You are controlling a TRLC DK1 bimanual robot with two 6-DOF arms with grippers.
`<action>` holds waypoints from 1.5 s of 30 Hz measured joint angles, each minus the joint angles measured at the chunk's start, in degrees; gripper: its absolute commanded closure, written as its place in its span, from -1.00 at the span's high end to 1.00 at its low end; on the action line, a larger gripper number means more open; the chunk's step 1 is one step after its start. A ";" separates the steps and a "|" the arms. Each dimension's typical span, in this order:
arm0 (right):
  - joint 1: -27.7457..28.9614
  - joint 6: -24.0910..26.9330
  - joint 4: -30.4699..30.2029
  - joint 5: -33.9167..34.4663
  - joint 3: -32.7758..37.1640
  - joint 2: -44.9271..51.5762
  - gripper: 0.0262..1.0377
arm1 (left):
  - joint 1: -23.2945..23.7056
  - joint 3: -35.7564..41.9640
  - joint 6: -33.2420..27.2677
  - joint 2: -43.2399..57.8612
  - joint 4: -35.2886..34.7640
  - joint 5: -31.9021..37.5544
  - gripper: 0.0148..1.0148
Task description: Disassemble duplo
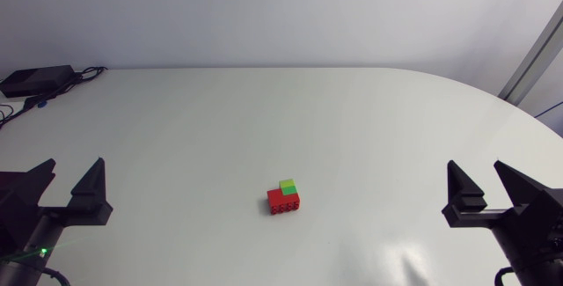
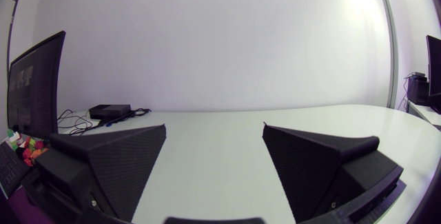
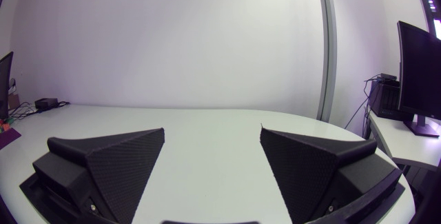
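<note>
A small duplo stack (image 1: 284,197) stands near the middle of the white table (image 1: 264,119): red bricks below, with a green and a yellow-green brick on top. My left gripper (image 1: 70,176) rests open at the left edge, far from the stack. Over at the right edge, my right gripper (image 1: 482,178) is also open, equally far away. Both wrist views show only their own spread fingers (image 2: 127,158) (image 3: 120,156) with bare table between them; the stack is not in either.
A black box (image 1: 35,79) with cables lies at the far left corner, seen too in the left wrist view as a black box (image 2: 110,110). The table's rounded edge curves along the far right.
</note>
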State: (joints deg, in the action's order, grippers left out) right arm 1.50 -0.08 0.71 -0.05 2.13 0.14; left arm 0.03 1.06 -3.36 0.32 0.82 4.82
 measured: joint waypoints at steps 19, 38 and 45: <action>-3.93 -0.81 1.03 -0.22 0.07 0.00 0.93 | -2.40 3.76 -0.24 1.81 1.09 -0.42 0.79; -4.90 -0.83 1.03 -0.22 21.55 29.66 0.93 | -6.56 27.12 0.48 40.00 1.55 -0.39 0.79; -4.94 -1.68 -0.59 -5.07 27.61 46.40 0.93 | -12.22 35.91 0.66 61.40 -5.16 -2.82 0.79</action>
State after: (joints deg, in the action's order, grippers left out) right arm -3.44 -1.76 0.12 -5.13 29.74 46.54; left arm -12.19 36.97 -2.70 61.71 -4.34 2.00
